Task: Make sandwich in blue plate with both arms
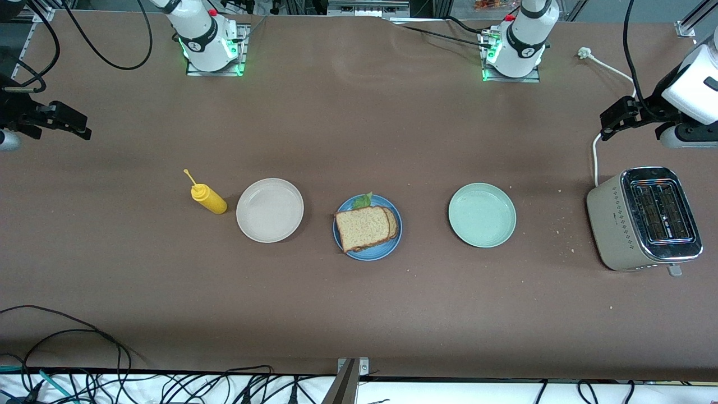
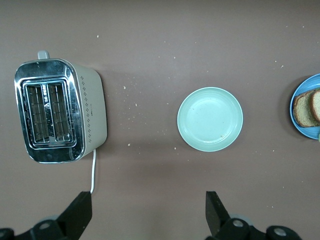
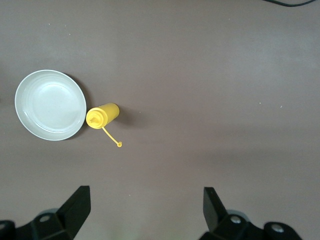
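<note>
- Left gripper (image 2: 145, 217), jaws wide, empty, hangs over the worktop (image 1: 359, 314) near the toaster (image 1: 645, 219).
- Right gripper (image 3: 145, 215), also wide, waits near the mustard bottle (image 3: 102, 116).
- Sandwich (image 1: 366, 226) looks assembled on the blue plate (image 1: 370, 253); best keep both arms clear of it.

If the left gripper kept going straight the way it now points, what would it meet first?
Probably bare table: the open left gripper points down between the toaster and the mint-green plate, though depth is unclear.

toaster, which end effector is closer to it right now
Left. The left end effector hangs open over the table just past the toaster; the right end effector is open over the right arm's end of the table.
</note>
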Motion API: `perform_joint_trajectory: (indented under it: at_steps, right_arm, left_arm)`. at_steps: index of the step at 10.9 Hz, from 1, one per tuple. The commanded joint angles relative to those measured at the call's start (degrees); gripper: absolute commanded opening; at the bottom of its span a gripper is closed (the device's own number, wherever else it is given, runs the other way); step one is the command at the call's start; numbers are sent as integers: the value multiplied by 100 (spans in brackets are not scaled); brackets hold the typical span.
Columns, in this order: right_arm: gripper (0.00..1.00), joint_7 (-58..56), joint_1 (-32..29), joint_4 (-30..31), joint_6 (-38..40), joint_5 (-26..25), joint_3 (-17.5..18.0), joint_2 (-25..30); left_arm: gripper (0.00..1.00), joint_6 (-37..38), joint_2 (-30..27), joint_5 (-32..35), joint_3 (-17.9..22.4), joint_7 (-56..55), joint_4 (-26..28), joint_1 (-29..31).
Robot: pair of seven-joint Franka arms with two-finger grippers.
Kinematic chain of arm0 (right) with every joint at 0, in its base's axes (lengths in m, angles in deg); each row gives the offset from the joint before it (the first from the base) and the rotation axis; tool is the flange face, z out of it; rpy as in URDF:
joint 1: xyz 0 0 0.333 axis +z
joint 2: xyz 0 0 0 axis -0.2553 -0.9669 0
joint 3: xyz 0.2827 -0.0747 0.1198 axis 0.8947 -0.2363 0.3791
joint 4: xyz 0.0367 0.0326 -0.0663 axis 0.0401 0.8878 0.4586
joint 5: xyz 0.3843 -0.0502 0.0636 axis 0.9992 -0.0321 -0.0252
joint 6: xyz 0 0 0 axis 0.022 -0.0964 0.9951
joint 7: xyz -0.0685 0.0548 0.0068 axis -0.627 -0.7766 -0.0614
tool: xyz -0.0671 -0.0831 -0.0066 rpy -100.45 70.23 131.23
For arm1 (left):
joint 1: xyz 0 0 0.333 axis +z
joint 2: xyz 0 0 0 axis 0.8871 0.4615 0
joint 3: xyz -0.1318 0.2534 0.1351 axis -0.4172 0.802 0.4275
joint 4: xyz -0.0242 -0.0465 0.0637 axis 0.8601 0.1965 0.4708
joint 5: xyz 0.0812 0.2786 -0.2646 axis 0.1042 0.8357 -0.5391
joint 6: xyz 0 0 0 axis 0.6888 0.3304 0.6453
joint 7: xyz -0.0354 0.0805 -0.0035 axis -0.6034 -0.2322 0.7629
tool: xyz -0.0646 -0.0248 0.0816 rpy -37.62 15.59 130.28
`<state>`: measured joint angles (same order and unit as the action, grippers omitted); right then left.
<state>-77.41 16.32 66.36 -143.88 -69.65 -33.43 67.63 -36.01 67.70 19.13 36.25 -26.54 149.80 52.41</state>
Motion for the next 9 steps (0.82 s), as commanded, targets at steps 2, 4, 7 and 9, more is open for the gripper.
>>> perform_joint_trajectory:
  at_steps: [2,4,7,9]
  right_arm:
    - [100,58,-4,-122,111,50,3,-17]
    - [100,58,5,-122,111,50,3,-17]
    - [100,49,-4,-122,111,50,3,-17]
    - [100,49,-4,-122,111,50,3,-17]
  left_arm:
    - [100,155,86,129,-197,45,-255,114]
    - [100,155,77,120,-327,63,-255,359]
    - [100,155,60,111,-425,54,-255,448]
    - [100,155,16,-11,-425,45,-194,536]
